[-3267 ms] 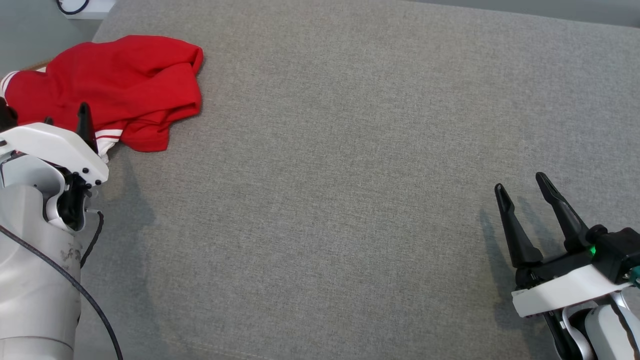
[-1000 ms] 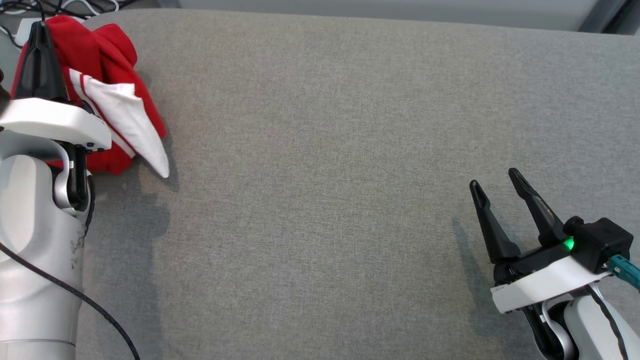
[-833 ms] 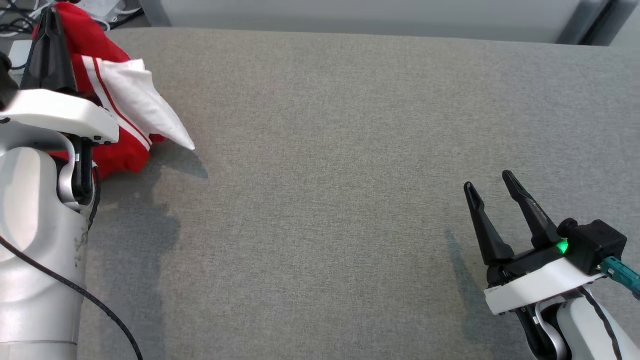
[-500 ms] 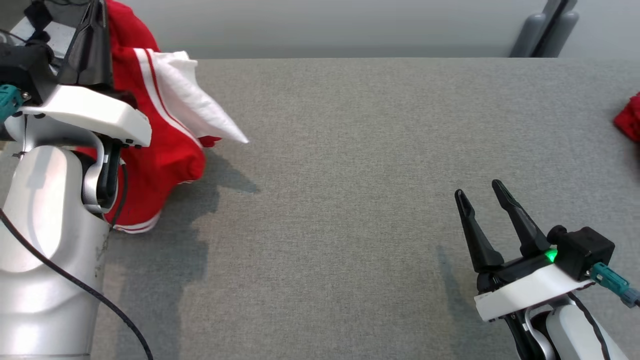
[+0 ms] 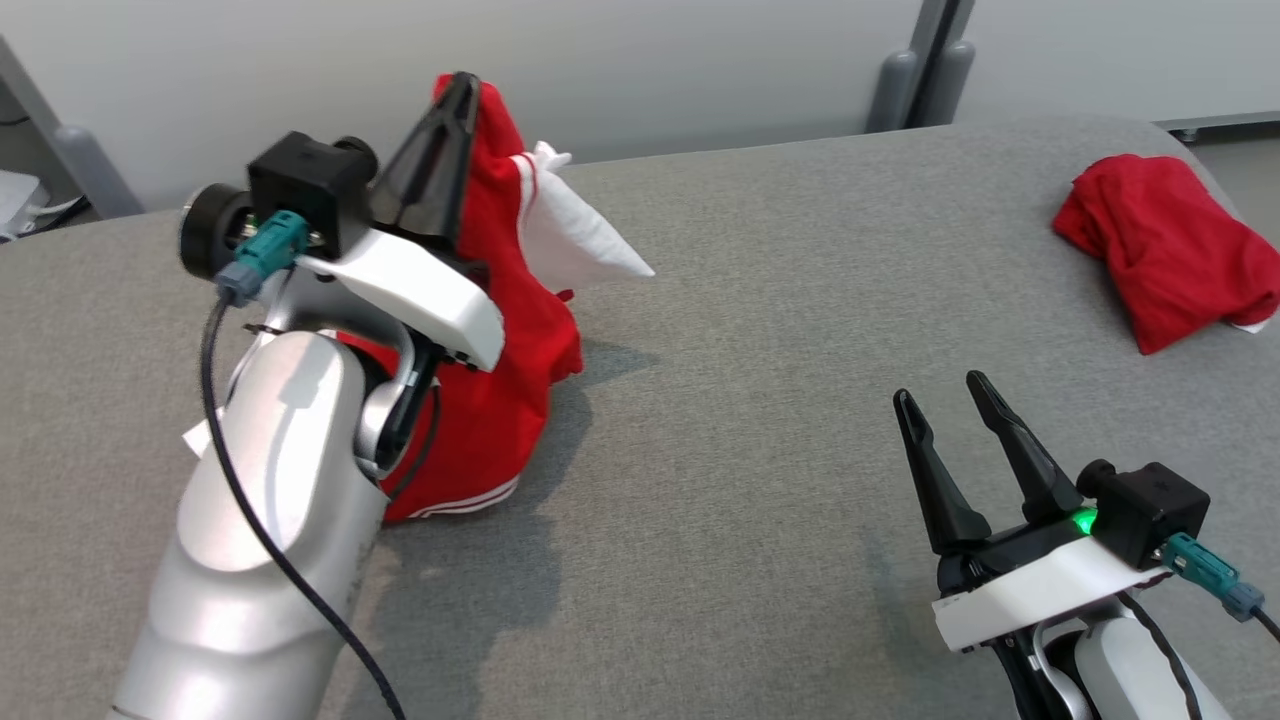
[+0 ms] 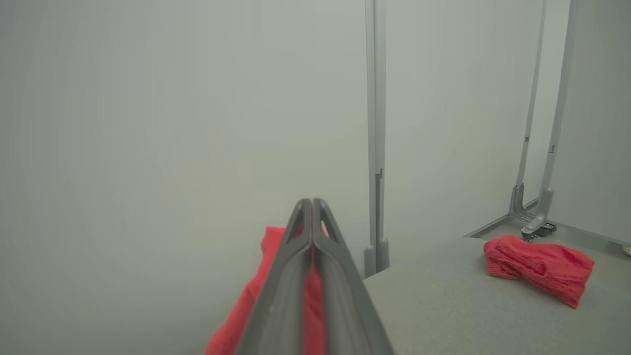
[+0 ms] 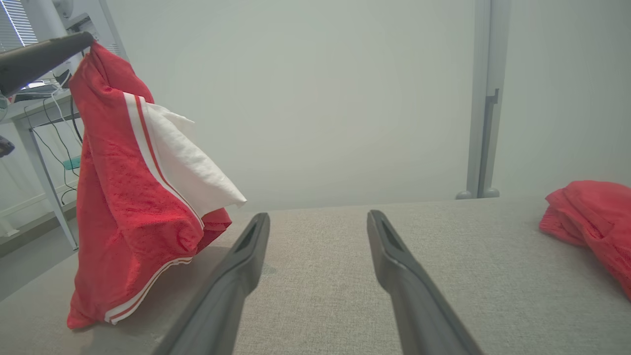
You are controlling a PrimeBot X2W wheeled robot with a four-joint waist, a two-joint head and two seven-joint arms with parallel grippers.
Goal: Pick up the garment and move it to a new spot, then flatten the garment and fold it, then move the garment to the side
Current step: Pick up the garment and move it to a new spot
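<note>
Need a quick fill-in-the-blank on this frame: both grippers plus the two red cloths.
1. The left gripper is ____ on the top of the striped garment, which hangs from it.
2. The right gripper is ____ and holds nothing.
3. The crumpled red cloth lies on the grey surface on the robot's ____ side.
4. The striped garment is red with a ____ panel and stripes.

Missing words: shut; open; right; white

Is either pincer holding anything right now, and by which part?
The left pincer is shut on the red-and-white garment, pinching its topmost fold so the rest hangs down. The right pincer is open and empty.
</note>
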